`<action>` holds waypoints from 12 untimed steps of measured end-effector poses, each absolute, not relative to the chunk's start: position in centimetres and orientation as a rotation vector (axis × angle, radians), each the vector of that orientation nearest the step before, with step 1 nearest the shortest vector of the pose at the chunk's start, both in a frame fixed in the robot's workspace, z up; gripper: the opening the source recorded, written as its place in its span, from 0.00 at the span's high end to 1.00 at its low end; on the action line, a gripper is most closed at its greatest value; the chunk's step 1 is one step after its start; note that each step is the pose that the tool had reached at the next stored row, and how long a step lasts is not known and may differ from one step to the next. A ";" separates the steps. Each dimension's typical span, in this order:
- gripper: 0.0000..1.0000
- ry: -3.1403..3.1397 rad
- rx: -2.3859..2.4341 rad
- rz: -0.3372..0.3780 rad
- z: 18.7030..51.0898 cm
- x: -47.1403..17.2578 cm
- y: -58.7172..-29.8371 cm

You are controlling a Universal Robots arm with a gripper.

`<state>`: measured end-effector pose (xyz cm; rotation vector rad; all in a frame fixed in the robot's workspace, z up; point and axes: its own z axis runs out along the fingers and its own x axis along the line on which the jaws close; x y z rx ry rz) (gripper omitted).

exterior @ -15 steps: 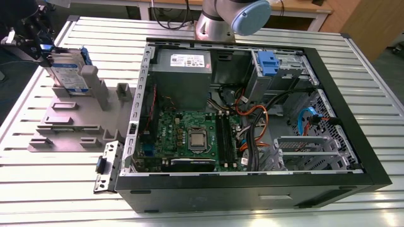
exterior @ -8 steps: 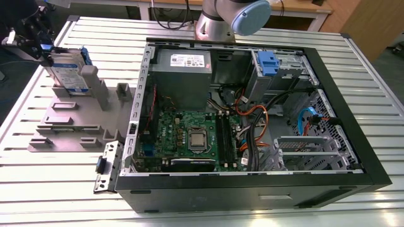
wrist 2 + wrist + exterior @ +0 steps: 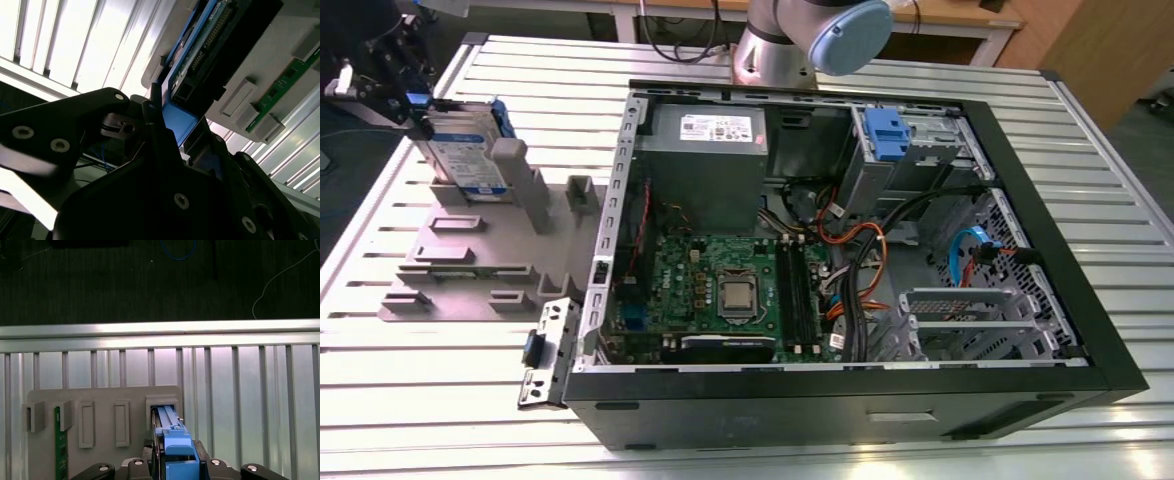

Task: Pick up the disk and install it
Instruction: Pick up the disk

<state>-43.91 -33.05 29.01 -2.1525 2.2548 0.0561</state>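
While disk (image 3: 460,150) stands in holder (image 3: 454,270) slot, gripper (image 3: 177,452) clamps its edge; table (image 3: 150,332) rim near.

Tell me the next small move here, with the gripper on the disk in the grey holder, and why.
Probably a slow lift straight out along the slot. The gripper looks closed on the blue carrier edge of the disk, which stands upright with its far end seated in a slot of the grey holder. Tilting or sliding sideways now would likely jam it against the slot walls.

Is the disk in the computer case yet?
No, the disk stands upright in the grey holder, outside the case.
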 end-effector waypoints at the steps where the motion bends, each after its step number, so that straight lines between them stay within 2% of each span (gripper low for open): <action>1: 0.58 2.255 -2.153 0.056 29.0 -43.9 -33.1; 9: 0.57 2.255 -2.153 0.055 29.0 -43.9 -33.1; 10: 0.51 2.255 -2.153 0.055 29.0 -43.9 -33.1; 12: 0.51 2.255 -2.153 0.055 29.0 -43.9 -33.1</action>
